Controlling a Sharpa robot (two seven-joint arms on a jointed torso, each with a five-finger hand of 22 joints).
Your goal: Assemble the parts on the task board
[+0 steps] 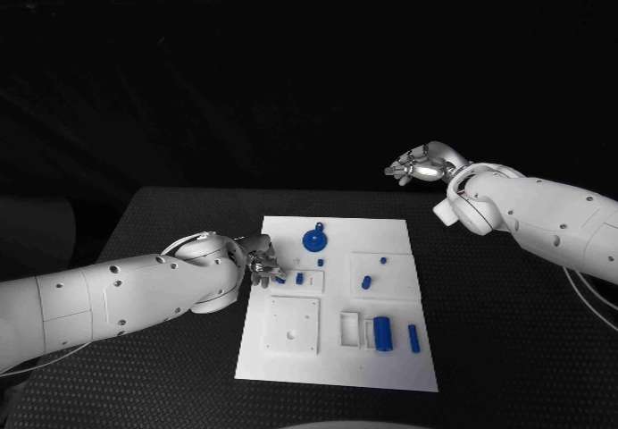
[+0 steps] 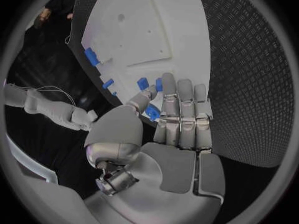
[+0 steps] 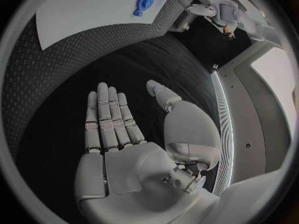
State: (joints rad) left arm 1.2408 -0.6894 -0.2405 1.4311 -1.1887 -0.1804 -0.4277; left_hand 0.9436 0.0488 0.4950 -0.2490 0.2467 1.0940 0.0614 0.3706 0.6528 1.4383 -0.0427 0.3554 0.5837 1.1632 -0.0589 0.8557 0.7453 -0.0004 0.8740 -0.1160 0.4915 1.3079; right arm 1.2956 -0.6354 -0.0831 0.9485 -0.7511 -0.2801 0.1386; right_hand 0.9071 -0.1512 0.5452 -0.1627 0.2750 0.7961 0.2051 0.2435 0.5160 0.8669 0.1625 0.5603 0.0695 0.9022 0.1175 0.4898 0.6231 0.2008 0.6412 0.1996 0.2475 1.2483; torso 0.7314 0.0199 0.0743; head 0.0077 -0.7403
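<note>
The white task board (image 1: 387, 366) lies mid-table. On it are a round blue disc (image 1: 315, 239), several small blue pieces such as one (image 1: 366, 282), and a blue cylinder (image 1: 381, 334). My left hand (image 1: 258, 261) is at the board's left edge, its fingers beside a small blue piece (image 1: 281, 280). In the left wrist view the left hand (image 2: 177, 119) has straight fingers side by side and the thumb out. A blue piece (image 2: 152, 114) shows in the gap between them; I cannot tell if they touch it. My right hand (image 1: 419, 164) is raised beyond the board's far right corner, flat and holding nothing (image 3: 118, 134).
A white square block (image 1: 294, 323) and a white rectangular frame (image 1: 350, 328) sit on the board's near half. Black table (image 1: 515, 340) surrounds the board. The right wrist view shows the board (image 3: 93, 10) and disc (image 3: 144, 0) far from the hand.
</note>
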